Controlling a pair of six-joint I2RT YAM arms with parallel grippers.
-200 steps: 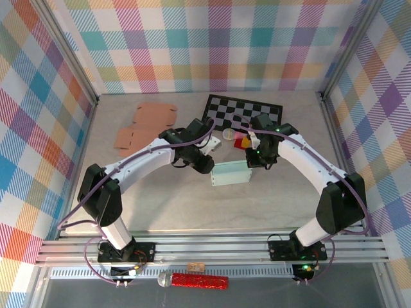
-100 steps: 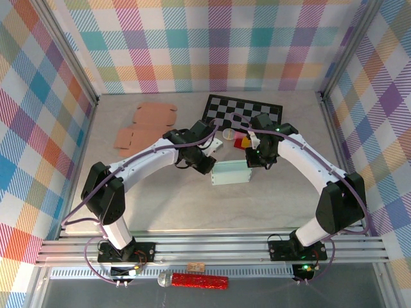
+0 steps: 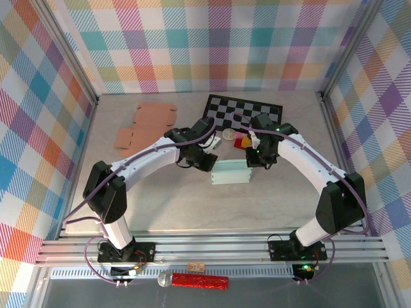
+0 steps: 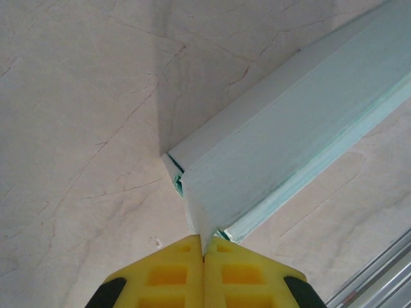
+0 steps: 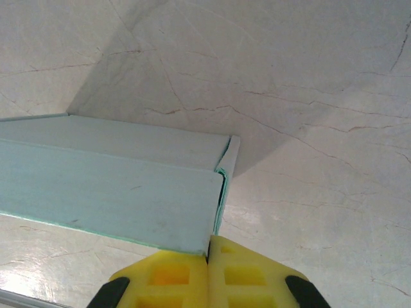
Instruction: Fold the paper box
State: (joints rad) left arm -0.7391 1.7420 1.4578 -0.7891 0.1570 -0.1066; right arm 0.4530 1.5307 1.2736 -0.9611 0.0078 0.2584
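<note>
Top view first: the paper box, pale green and partly formed, lies long side on across the marbled desk, with the checkered mat flat just beyond the box. The left tool is right at the box's left end and the right tool right at its right end, both arms arching in over the box from either side. Between the box and the mat sits a small red and yellow item, too small to name. Well off to the box's left and farther back, a brown cardboard sheet lies unfolded. Over to the left wrist: the yellow pads are pressed flat together, and the lower corner of the box's end panel runs straight down into the seam between them, so the left tool is clenched on the box's edge. The box stretches away up and to the right, a thin flap peeking out at its near corner. Right wrist now, same story mirrored: its yellow fingers are squeezed tight, the box's corner edge dropping into their seam, so the right tool is pinching the box too, a narrow flap standing out just past that corner.
</note>
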